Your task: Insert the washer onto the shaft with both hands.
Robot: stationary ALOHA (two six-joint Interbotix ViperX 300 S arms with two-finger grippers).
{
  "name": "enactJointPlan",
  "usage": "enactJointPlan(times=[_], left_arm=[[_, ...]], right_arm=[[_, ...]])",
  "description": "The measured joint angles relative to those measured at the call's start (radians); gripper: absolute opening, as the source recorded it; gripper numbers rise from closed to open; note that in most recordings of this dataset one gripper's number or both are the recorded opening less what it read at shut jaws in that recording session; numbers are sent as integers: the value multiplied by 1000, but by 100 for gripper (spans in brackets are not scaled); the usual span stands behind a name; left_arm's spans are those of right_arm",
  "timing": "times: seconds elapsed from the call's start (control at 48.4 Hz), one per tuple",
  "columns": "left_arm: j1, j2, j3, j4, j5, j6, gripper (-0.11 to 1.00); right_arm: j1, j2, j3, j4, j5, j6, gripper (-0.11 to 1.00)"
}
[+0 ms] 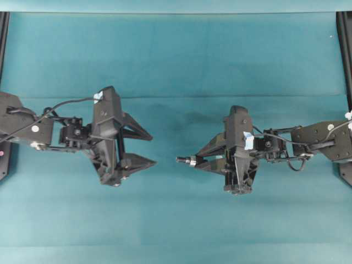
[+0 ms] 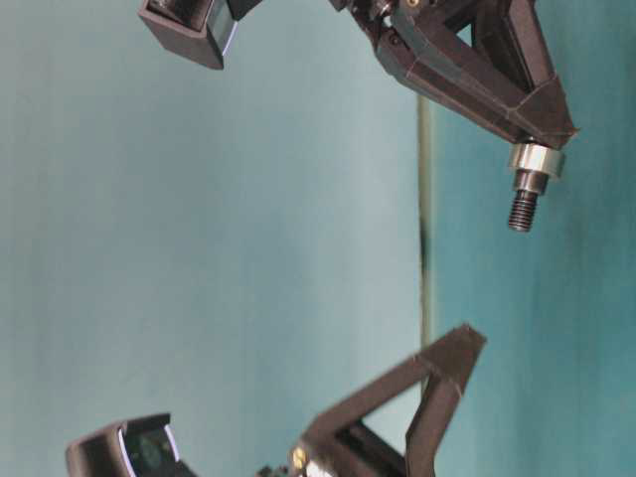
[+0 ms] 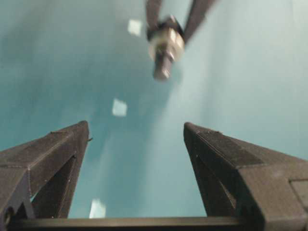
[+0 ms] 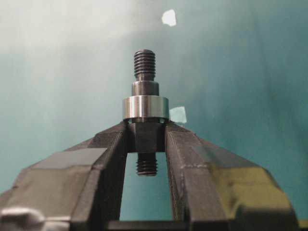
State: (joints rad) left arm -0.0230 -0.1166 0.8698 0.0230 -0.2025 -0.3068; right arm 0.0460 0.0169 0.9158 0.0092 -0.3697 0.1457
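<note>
My right gripper (image 1: 199, 163) is shut on the dark shaft (image 1: 183, 160), which points left toward the left arm, lifted off the table. The silvery washer (image 1: 193, 161) sits on the shaft just beyond the fingertips. In the right wrist view the washer (image 4: 145, 107) rings the shaft (image 4: 145, 65) right above the gripper (image 4: 147, 132). The threaded end sticks out past it. My left gripper (image 1: 153, 149) is open and empty, a short gap to the left of the shaft tip. In the left wrist view the shaft (image 3: 163, 67) and washer (image 3: 167, 43) show blurred ahead of the open gripper (image 3: 136, 127).
The table is covered with teal cloth (image 1: 176, 220). Small pale blue tape scraps (image 3: 119, 107) lie on it. Black frame rails (image 1: 344, 49) stand at the left and right edges of the overhead view.
</note>
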Motion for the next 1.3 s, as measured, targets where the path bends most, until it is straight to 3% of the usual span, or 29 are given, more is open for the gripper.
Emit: enactJointPlan(times=[1.301], left_arm=[[0,-35,17,0,31,3,85]], right_arm=[[0,-2,2,0,2,-2,0]])
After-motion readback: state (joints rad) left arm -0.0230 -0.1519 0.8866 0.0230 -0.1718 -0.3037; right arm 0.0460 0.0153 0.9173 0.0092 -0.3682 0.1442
